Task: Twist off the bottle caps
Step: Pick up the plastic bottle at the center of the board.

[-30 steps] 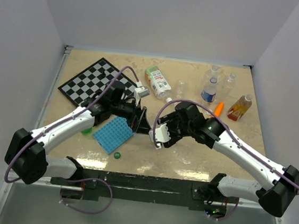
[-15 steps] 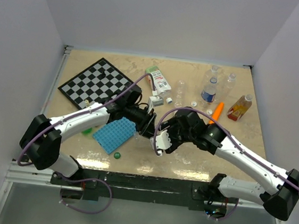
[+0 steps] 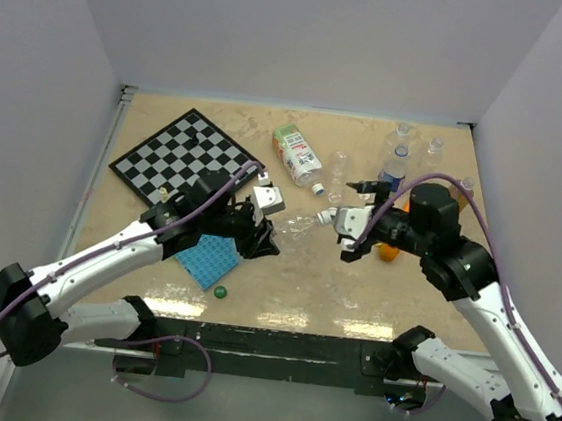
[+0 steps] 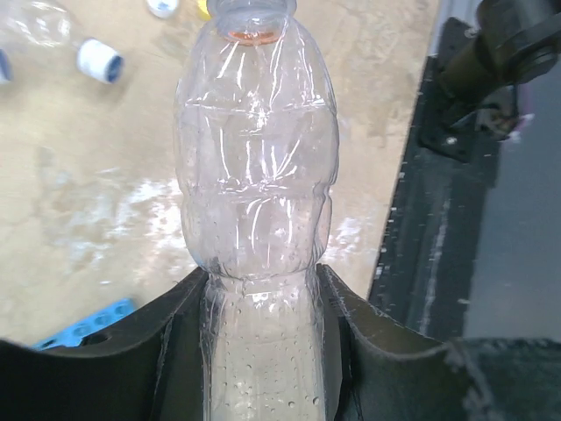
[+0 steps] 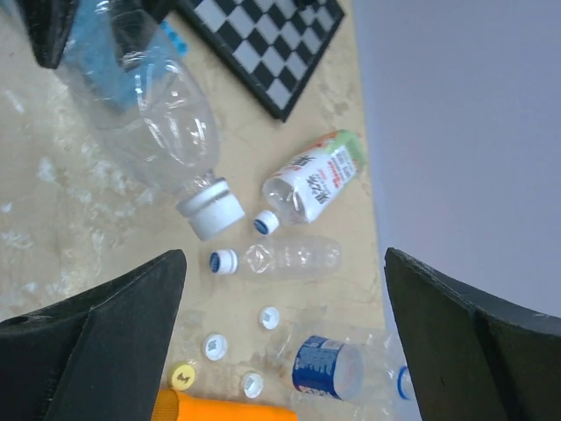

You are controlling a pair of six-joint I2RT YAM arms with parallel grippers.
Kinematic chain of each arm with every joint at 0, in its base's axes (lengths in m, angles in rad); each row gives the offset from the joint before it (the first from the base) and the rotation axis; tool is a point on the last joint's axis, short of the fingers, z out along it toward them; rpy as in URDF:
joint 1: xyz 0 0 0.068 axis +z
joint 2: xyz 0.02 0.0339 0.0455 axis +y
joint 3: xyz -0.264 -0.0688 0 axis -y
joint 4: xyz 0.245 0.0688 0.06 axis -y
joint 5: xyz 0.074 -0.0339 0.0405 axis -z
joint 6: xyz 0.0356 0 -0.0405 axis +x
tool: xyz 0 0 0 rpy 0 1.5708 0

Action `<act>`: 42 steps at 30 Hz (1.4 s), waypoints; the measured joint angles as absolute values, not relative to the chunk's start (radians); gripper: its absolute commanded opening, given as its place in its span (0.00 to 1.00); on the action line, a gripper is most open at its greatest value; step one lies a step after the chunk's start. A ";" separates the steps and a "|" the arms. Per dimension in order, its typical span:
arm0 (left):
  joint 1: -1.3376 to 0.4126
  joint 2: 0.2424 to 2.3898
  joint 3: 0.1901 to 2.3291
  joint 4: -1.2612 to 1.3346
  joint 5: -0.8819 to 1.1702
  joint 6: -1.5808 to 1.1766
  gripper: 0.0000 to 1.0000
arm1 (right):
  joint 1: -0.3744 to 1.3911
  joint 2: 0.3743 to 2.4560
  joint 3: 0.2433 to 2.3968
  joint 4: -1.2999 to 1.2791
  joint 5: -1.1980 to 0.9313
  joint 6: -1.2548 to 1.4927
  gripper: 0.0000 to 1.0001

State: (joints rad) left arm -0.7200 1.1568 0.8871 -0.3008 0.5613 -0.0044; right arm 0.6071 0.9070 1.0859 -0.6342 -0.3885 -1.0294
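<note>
Droplets cling inside the clear crumpled plastic bottle (image 4: 256, 175), which is otherwise empty. The left gripper (image 4: 263, 303) clamps it at the waist between two black fingers (image 4: 180, 333). Its white ribbed screw cap (image 5: 210, 213) sits on the neck, at the end away from those fingers. The right gripper (image 5: 282, 260) gapes wide, holding nothing — the cap lies ahead of its fingertips, apart from both. Beyond them lie a small clear bottle (image 5: 294, 257), empty and with a blue cap (image 5: 223, 260), and loose white caps (image 5: 269, 317). The clamped bottle's base is hidden behind the left fingers.
</note>
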 measured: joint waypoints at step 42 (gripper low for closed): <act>-0.786 0.945 0.680 -0.142 0.200 0.187 0.00 | 0.426 1.113 1.067 -0.313 -0.922 -0.304 0.98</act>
